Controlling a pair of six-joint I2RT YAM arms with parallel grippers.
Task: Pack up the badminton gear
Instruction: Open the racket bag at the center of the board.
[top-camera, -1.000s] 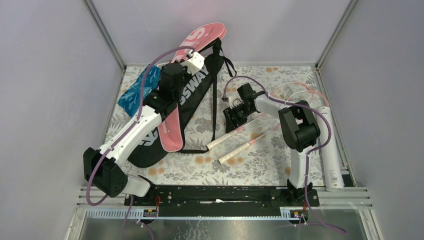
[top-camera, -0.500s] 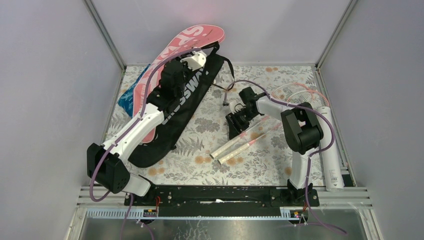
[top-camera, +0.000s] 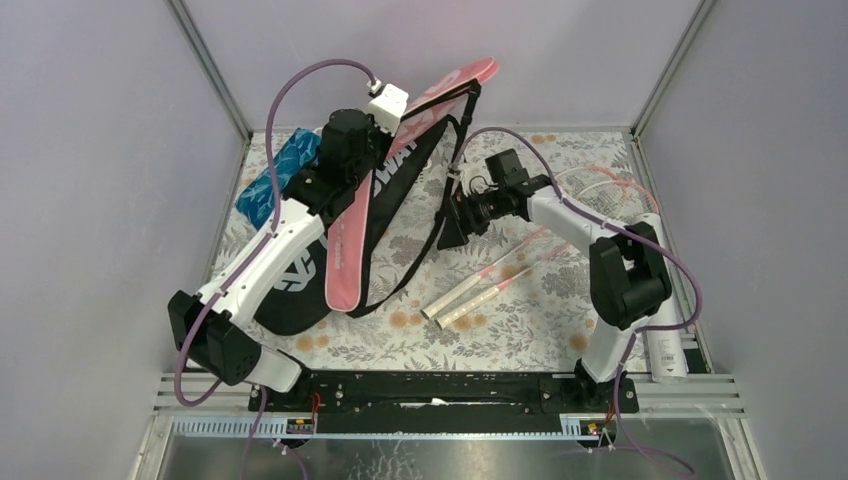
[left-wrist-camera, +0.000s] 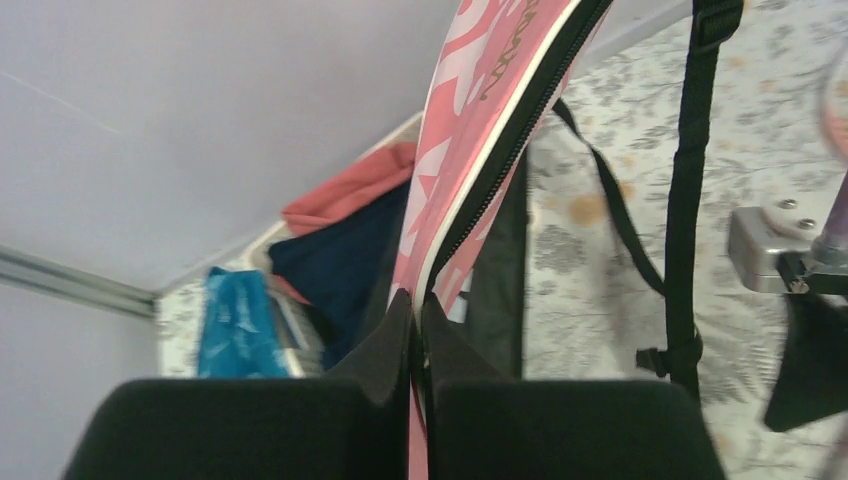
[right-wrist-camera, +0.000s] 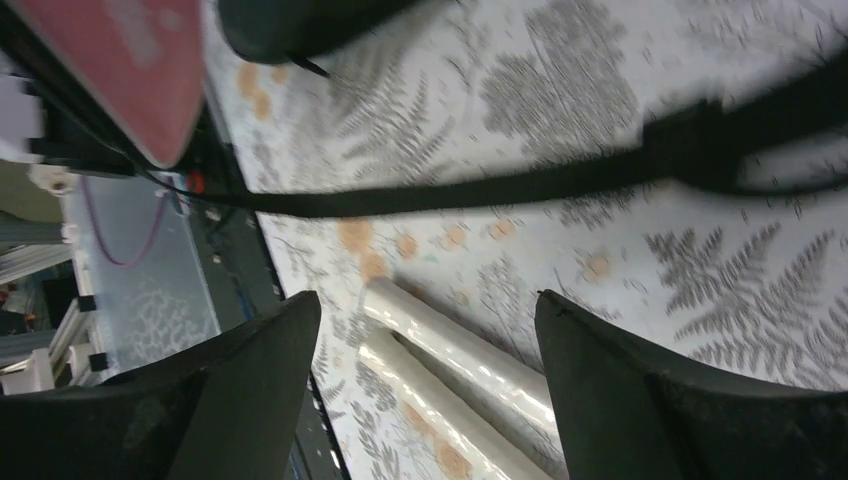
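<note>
My left gripper (top-camera: 405, 115) (left-wrist-camera: 417, 310) is shut on the edge of the pink "SPORT" bag (top-camera: 350, 240) (left-wrist-camera: 480, 110) and holds it raised and tilted over the black "CROSSWAY" bag (top-camera: 290, 285). The pink bag's strap (top-camera: 440, 215) (right-wrist-camera: 500, 185) hangs to the right. My right gripper (top-camera: 452, 230) (right-wrist-camera: 425, 310) is open and empty, well above the table by the strap. Two white racket handles (top-camera: 470, 290) (right-wrist-camera: 450, 360) lie side by side below it. Their thin heads (top-camera: 600, 185) lie at the back right. The white shuttlecock tube (top-camera: 662, 320) lies along the right edge.
A blue packet (top-camera: 272, 185) (left-wrist-camera: 235, 320) lies at the back left, with navy and red clothes (left-wrist-camera: 340, 260) beside it. Grey walls enclose the floral table (top-camera: 520, 330) on three sides. A black rail (top-camera: 430, 385) runs along the near edge.
My left gripper has kept the pink bag raised and swung its top end to the right. My right gripper has moved back and left, off the racket handles and towards the strap.
</note>
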